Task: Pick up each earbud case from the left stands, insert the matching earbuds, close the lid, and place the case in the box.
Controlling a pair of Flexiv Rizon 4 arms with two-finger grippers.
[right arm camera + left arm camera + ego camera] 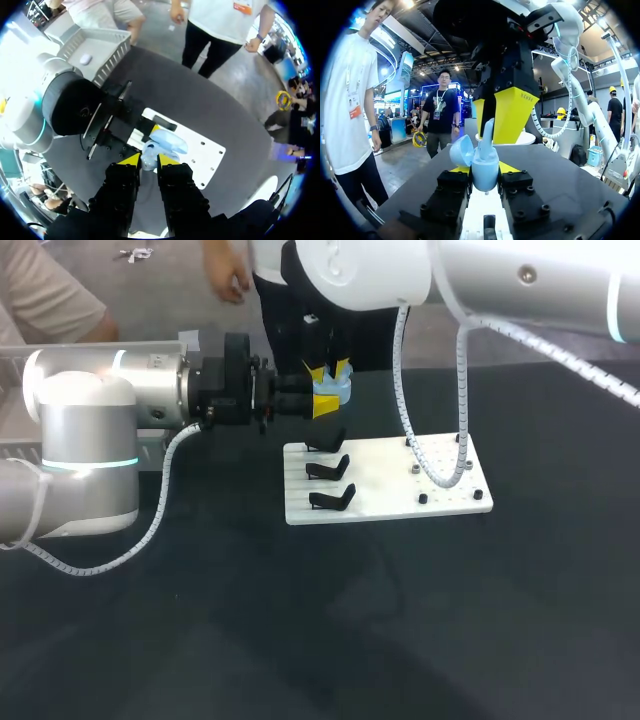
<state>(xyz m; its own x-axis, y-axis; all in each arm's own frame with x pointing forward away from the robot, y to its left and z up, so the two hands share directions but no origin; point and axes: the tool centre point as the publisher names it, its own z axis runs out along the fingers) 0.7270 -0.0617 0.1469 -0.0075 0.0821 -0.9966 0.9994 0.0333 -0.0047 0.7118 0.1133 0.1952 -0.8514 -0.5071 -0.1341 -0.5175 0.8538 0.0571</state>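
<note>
In the grey slatted box (107,42) beyond the worktop's left edge lies a small white rounded object (86,59), probably a finished case. Above the white board's (440,480) far left corner, the left gripper (484,170) clamps the light-blue plastic earbud case (482,161), its lid open, while the right gripper (147,159) pinches a light-blue earbud (488,131) entering it. The three black stands (328,470) are bare, so I judge that seating, lid-closing and boxing remain.

Left arm (110,390) runs level in from the worktop's left edge, left gripper (322,403) clamped on earbud case (485,170). Right arm (520,280) overhead, right gripper (330,370) pointing down, pinching earbud (487,132).
</note>
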